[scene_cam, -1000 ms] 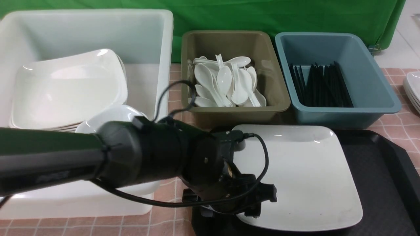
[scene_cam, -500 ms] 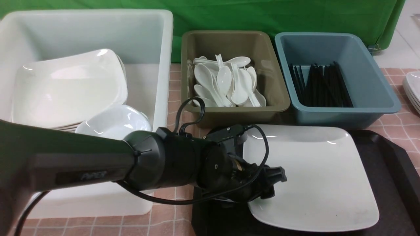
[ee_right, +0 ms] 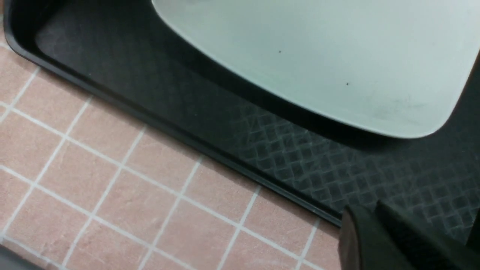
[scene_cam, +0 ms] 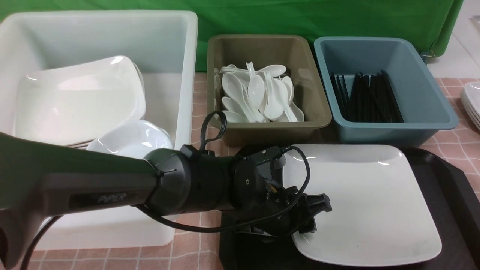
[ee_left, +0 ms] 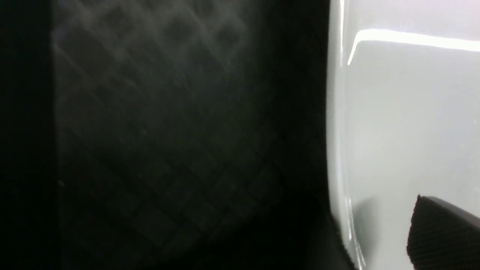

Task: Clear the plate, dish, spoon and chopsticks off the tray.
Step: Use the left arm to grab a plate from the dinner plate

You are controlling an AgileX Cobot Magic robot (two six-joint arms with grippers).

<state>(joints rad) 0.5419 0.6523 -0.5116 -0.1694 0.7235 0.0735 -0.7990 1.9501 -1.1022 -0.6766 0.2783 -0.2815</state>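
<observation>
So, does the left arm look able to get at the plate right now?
Probably yes. The left gripper sits at the left edge of the plate on the tray, one finger over the rim, and nothing lies between them.

left arm (scene_cam: 93, 187) low, outstretched | left pincer (scene_cam: 311, 215) grip unclear | right pincer (ee_right: 369, 219) slightly open

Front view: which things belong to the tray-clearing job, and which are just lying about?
Job: plate; tray; left gripper at the plate's near-left corner.

Lying about: white tub holding stacked dishes; olive bin of spoons; blue bin of chopsticks; these are likely drop-offs. Dish pile at the right edge.
</observation>
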